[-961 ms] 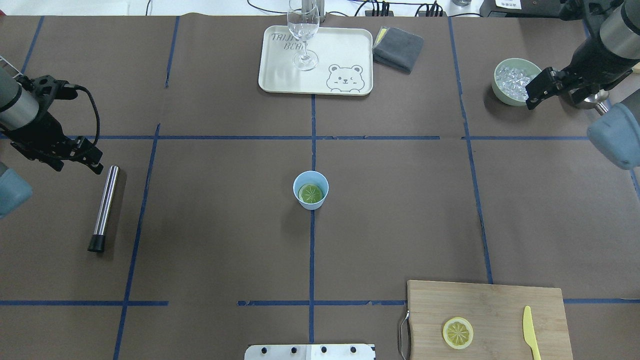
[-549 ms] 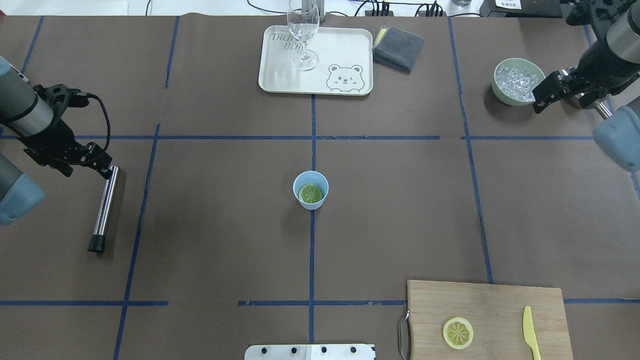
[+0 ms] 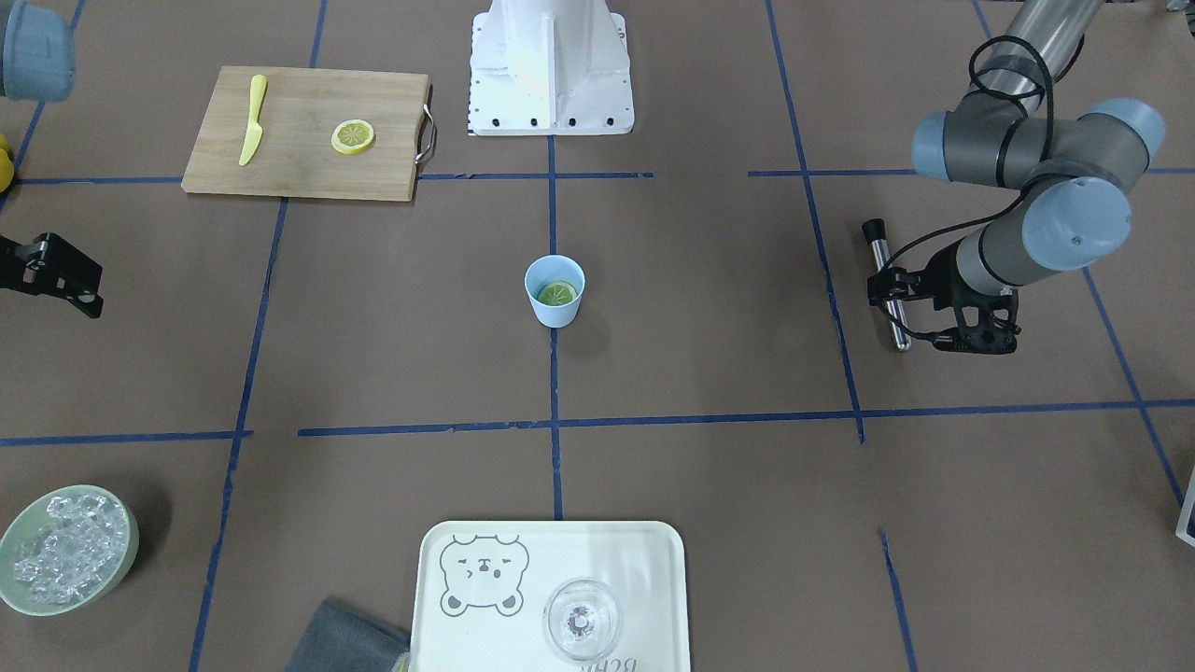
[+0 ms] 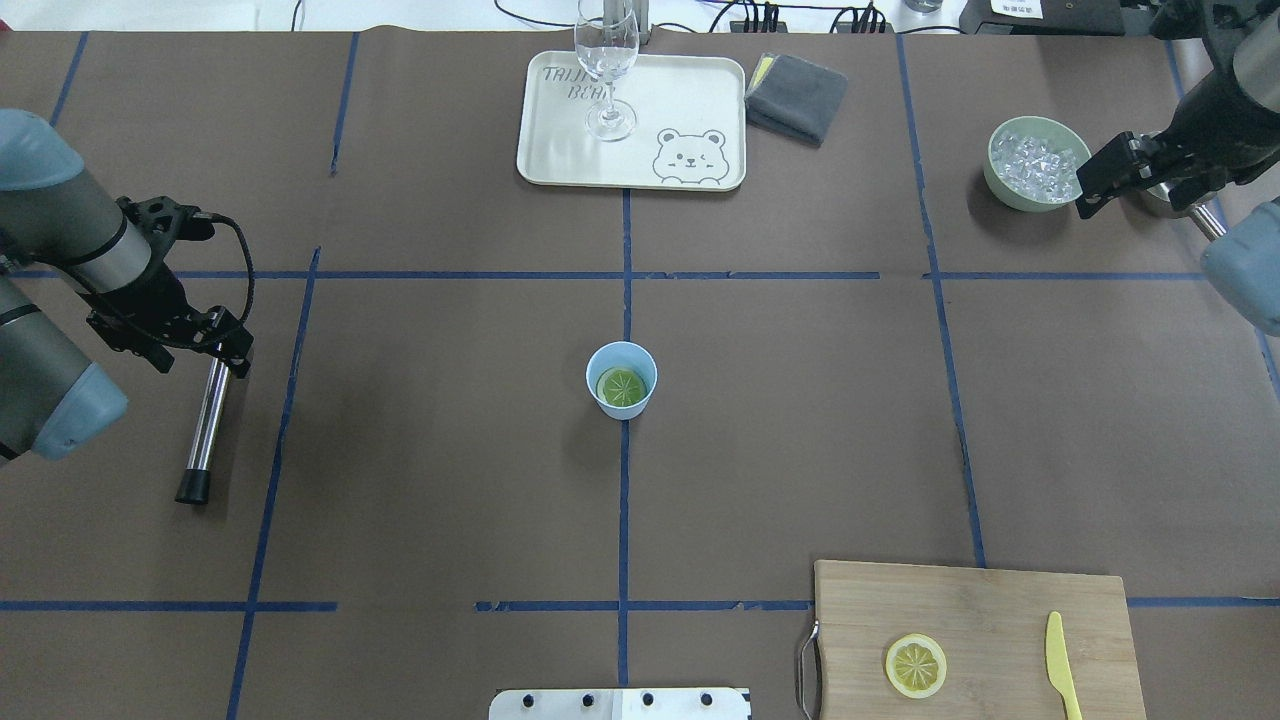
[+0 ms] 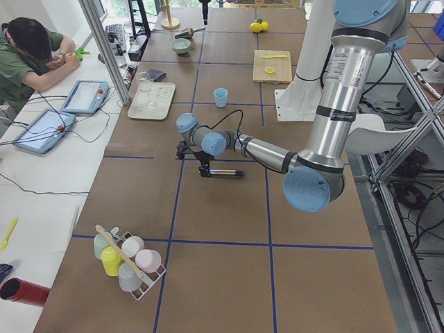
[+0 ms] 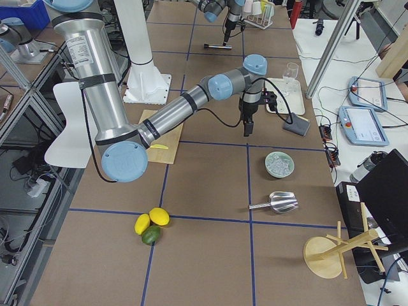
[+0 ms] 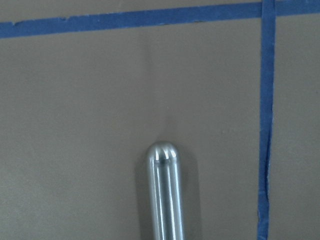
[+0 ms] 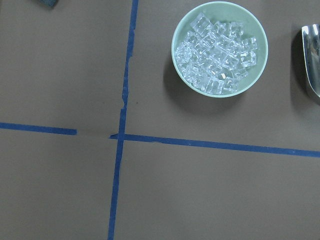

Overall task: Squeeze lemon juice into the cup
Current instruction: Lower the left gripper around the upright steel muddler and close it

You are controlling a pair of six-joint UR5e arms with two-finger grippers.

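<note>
The light-blue cup (image 4: 621,378) stands at the table's centre, with a greenish round citrus slice (image 4: 621,386) lying inside it; it also shows in the front view (image 3: 555,290). A yellow lemon slice (image 4: 915,666) lies flat on the wooden cutting board (image 4: 1000,600). My left gripper (image 4: 222,350) hovers over the far end of a steel rod (image 4: 207,420) at the left and looks open and empty. The left wrist view shows the rod's rounded tip (image 7: 164,192) and no fingers. My right gripper (image 4: 1092,190) looks open and empty beside the ice bowl (image 4: 1035,163).
A cream tray (image 4: 680,110) with a clear stemmed glass (image 4: 606,60) stands at the back, with a grey cloth (image 4: 797,95) beside it. A yellow plastic knife (image 4: 1062,665) lies on the board. A metal scoop (image 8: 312,60) lies to the right of the ice bowl.
My left gripper has come down over the rod's far end. My right gripper has barely moved, staying beside the ice bowl. The cup and the slices have not moved.
</note>
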